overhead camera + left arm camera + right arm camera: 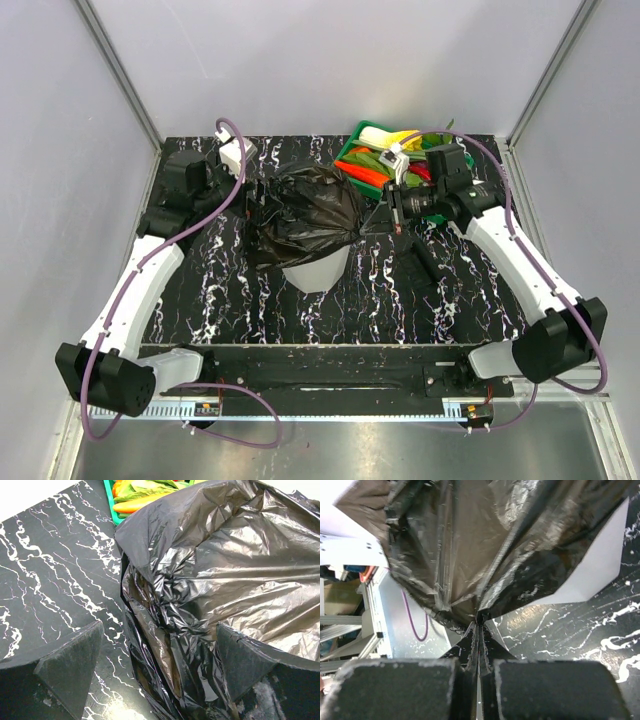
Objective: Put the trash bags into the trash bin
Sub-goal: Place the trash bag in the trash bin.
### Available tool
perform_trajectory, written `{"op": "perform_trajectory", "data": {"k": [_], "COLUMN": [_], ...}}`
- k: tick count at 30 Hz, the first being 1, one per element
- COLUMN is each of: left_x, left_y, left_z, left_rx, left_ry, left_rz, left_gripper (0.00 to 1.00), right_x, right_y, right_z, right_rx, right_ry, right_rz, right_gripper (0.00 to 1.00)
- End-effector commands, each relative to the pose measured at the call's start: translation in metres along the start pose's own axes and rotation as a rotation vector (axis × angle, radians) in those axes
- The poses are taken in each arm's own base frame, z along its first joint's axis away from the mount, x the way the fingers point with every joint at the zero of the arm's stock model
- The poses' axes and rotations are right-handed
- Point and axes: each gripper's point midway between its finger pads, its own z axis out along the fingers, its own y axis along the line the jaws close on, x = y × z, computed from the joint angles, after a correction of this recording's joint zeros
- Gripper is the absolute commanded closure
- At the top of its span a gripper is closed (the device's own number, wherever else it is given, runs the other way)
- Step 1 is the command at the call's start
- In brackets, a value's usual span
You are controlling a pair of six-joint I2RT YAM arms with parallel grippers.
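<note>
Film of the thin, glossy, crinkled black plastic trash bag (pixel 300 210) lies spread over the mouth of the tall translucent white faceted plastic trash bin (pixel 315 272), which stands near the middle of the black white-veined tabletop (pixel 450 290). We judge the task well along but not finished. The bag covers the rim and hangs down the outside, and only the bin's lower wall shows beneath it. One corner is stretched sideways toward the right end effector (pixel 385 212). What we think is left is to work the loose film down inside and let that corner go. We see only one bag.

From above, we get the layout: the bin, the shallow green tray (pixel 345 155) of vegetables just behind it to the right, and both arms flanking it. That view can also show us the grip itself. The right wrist view does too, with the right end effector (pixel 479 625) pinched flat on a gathered fold of the bag (pixel 470 545). The left wrist view alone shows the bag (pixel 225 580) sagging into a hollow. It also shows the left end effector (pixel 157 665) spread wide just beside the film, holding nothing.
</note>
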Motion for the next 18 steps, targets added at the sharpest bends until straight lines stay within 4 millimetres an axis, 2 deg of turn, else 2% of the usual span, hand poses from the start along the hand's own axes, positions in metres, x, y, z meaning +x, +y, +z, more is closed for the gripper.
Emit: {"op": "perform_trajectory", "data": {"k": [1, 6, 11, 15, 18], "left_x": [-0.019, -0.018, -0.018, -0.025, -0.037], "left_y": [0.0, -0.001, -0.001, -0.002, -0.001], "left_z": [-0.004, -0.005, -0.007, -0.009, -0.014], "left_rx": [-0.009, -0.008, -0.011, -0.01, -0.019], "left_ry": [-0.07, -0.069, -0.066, -0.082, -0.11], "left_rz": [0.052, 0.062, 0.07, 0.063, 0.049], "left_gripper": [0.01, 0.01, 0.01, 0.01, 0.01], "right_x": [0.018, 0.022, 0.023, 0.024, 0.025], "right_y": [-0.027, -0.044, -0.05, -0.057, -0.062], "right_z": [0.007, 0.01, 0.012, 0.014, 0.016], "right_rx": [0.04, 0.082, 0.091, 0.114, 0.125], "right_ry": [0.052, 0.069, 0.073, 0.072, 0.077], "right_rz": [-0.04, -0.074, -0.085, -0.091, -0.087], "right_gripper": [0.99, 1.0, 1.0, 1.0, 1.0]}}
